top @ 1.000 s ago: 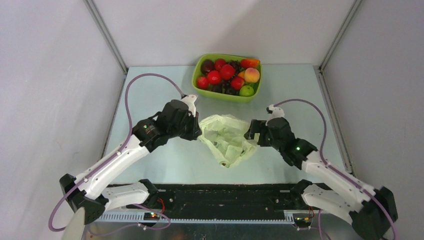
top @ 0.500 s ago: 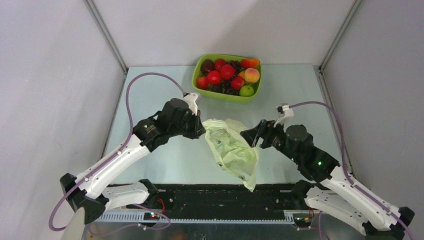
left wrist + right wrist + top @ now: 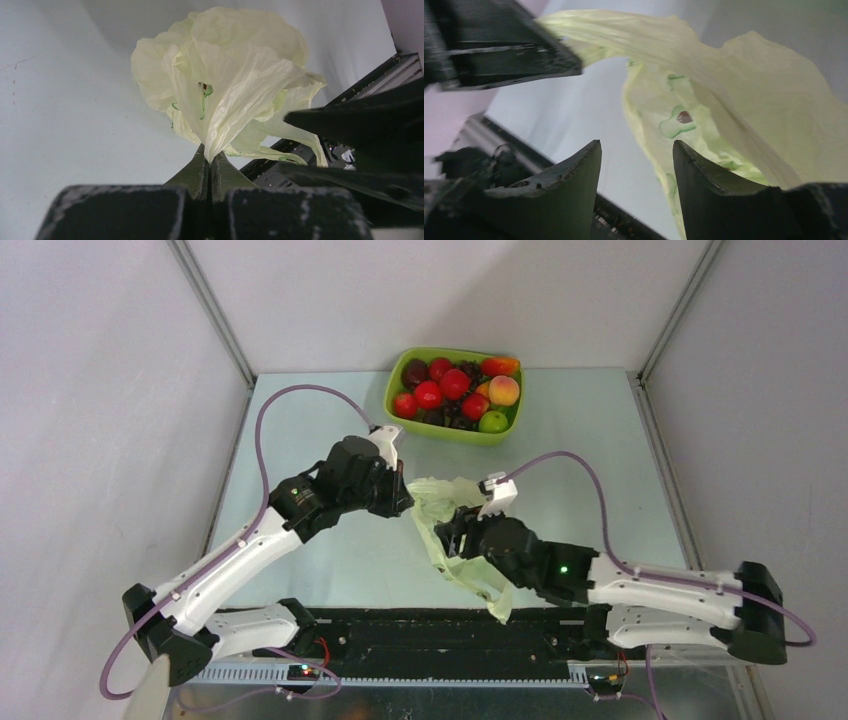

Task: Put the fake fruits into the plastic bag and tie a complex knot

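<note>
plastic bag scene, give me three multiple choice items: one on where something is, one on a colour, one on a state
1. Where are the fake fruits?
A. in the plastic bag
B. in the lime-green tray
C. scattered loose around the bag

2. What colour is the plastic bag?
A. blue
B. black
C. pale yellow-green

3. What is the left claw doing?
A. shut on the plastic bag
B. open over the tray
C. shut on a red apple

Answers:
1 B, the fruits all sit heaped in the tray.
2 C, the thin film reads pale yellow-green in every view.
3 A, in the left wrist view its jaws meet on a pinched fold of the bag.
</note>
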`<state>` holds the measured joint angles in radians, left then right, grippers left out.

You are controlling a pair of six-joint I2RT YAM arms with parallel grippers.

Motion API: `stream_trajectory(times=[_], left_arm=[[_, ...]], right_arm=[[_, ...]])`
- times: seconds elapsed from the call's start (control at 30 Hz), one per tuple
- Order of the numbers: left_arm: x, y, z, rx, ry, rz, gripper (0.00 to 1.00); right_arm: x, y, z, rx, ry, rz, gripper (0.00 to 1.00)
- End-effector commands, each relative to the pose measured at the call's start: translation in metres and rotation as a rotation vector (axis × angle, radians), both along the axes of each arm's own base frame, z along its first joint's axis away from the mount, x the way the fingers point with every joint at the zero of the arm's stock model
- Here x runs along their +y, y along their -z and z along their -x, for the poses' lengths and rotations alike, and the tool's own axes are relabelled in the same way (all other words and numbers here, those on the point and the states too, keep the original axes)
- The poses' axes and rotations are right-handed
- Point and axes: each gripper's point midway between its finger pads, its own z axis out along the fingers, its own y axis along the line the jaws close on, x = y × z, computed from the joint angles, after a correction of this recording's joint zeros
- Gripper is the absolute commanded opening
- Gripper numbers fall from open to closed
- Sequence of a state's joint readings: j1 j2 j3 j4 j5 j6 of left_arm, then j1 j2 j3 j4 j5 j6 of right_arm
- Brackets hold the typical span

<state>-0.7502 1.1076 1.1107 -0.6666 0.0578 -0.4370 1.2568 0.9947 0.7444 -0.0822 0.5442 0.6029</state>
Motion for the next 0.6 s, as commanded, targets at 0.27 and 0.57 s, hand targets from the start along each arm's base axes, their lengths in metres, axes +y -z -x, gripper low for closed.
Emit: stream_trajectory(times=[0.27,0.57], left_arm=[[-0.015,-0.029,0.013,-0.031,0.125,0.092,0.0],[-0.024,-0.108,0.051,-0.148,0.341,0.268,0.0]], right_arm=[[0.0,0.033,-0.079,-0.114,0.369,0.072,0.55],[0.029,0.116,-0.102,-0.003,0.17,0.164,0.74]])
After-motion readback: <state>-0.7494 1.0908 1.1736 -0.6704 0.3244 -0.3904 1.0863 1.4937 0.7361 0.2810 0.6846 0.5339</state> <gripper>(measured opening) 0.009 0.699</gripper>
